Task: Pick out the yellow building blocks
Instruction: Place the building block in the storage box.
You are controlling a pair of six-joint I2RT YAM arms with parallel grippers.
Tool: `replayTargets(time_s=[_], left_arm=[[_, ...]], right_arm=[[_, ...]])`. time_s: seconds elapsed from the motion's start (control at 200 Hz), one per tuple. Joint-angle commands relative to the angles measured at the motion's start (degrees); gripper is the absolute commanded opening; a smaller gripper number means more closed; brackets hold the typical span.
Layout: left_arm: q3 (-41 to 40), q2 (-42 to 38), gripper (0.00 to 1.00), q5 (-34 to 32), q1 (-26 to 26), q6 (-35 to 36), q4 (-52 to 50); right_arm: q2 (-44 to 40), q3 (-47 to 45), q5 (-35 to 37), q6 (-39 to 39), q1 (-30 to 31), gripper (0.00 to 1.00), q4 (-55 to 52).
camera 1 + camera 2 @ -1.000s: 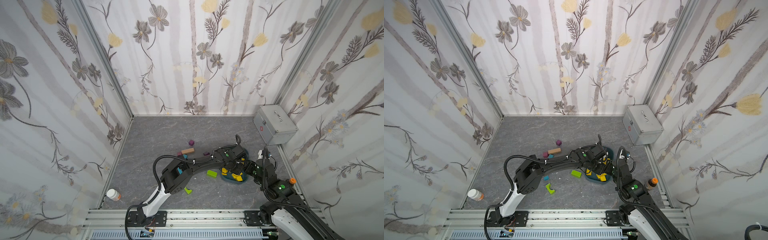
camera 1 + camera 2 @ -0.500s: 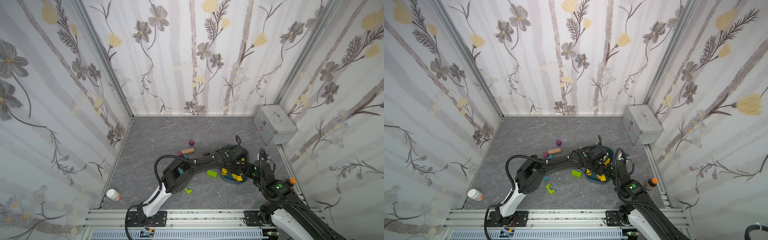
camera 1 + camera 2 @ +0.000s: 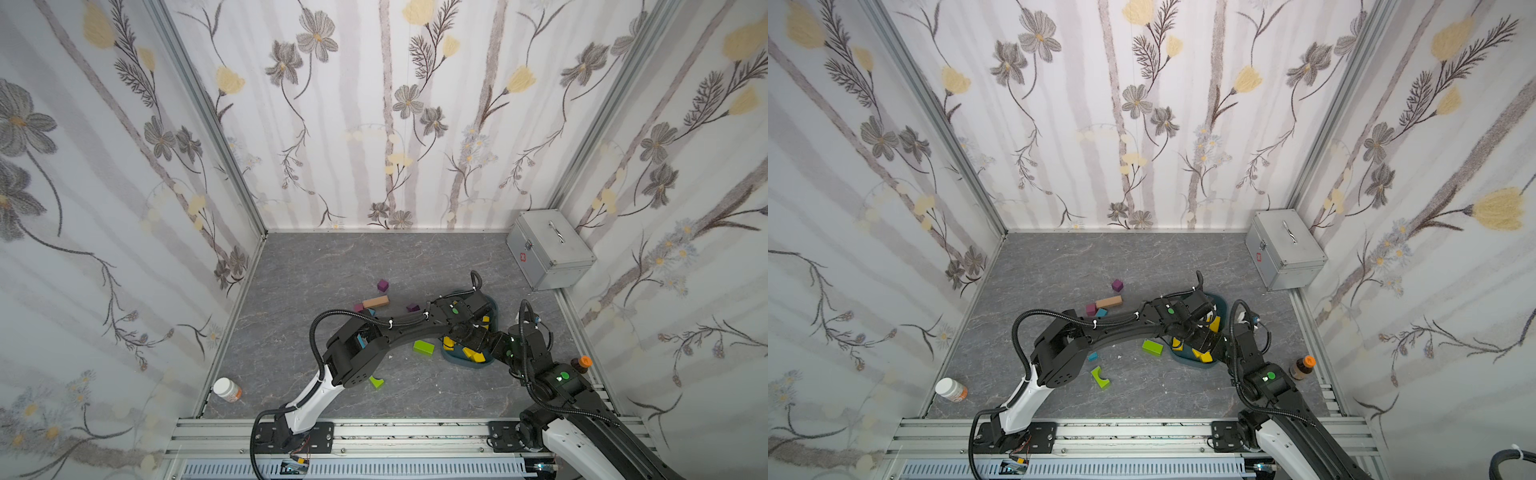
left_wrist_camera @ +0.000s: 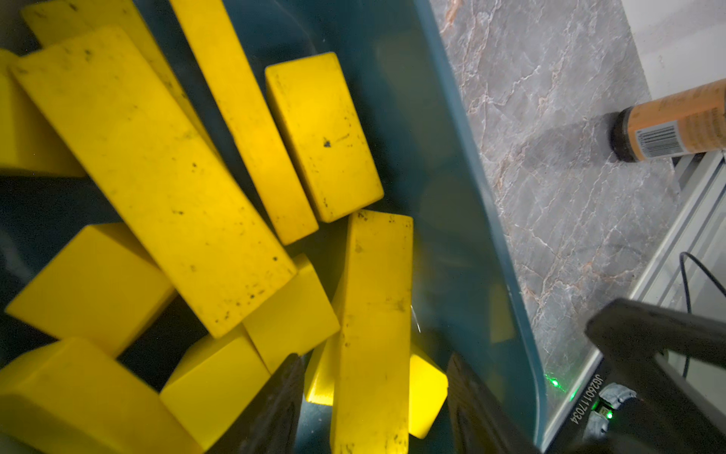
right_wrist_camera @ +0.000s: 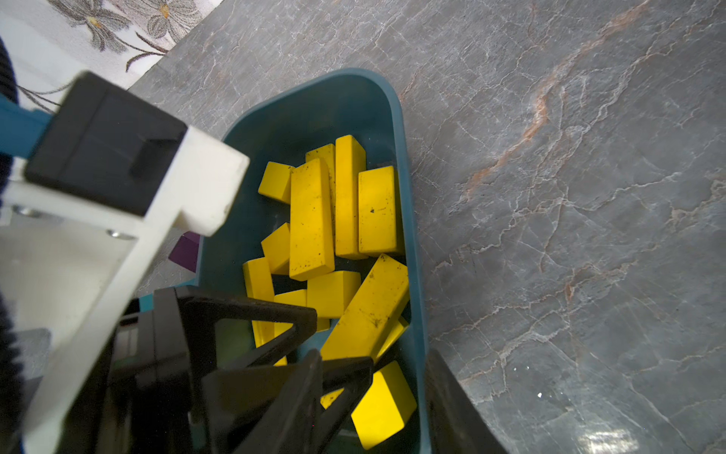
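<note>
A teal bin [image 5: 314, 114], lower right of centre in both top views, holds the yellow blocks [image 5: 310, 220] in a loose heap. The left claw [image 4: 373, 359] hangs inside it with jaws moderately wide, and one yellow bar [image 4: 373, 298] lies free between them with a gap on each side. The right claw [image 5: 377, 369] stands astride the bin wall; whether it pinches cannot be told. On the tabletop [image 3: 316, 266] green, blue and purple blocks [image 3: 382, 285] and a peach bar [image 3: 375, 301] stand out. No yellow shows outside the bin, though the arms hide some ground. Sorting looks nearly or wholly done.
</note>
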Motion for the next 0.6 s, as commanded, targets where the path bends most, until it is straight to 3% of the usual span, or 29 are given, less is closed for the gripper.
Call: replayTargets(time_s=[0.0,0.24,0.595], left_arm=[[0.0,-1.2,0.63,1.3,0.0,-0.9,3.4],[0.0,-2.0,0.70,1.3,0.0,-0.6,3.8],[-3.0,-4.7,0.71,1.2,0.2,-1.0,6.1]], right_arm=[[0.0,0.5,-0.7,0.2,0.1,0.45,1.8],[0.6,0.4,-2.1,-0.2,0.1,0.47,3.5],[1.1,0.1,-2.1,-0.6,0.1,0.49,4.5]])
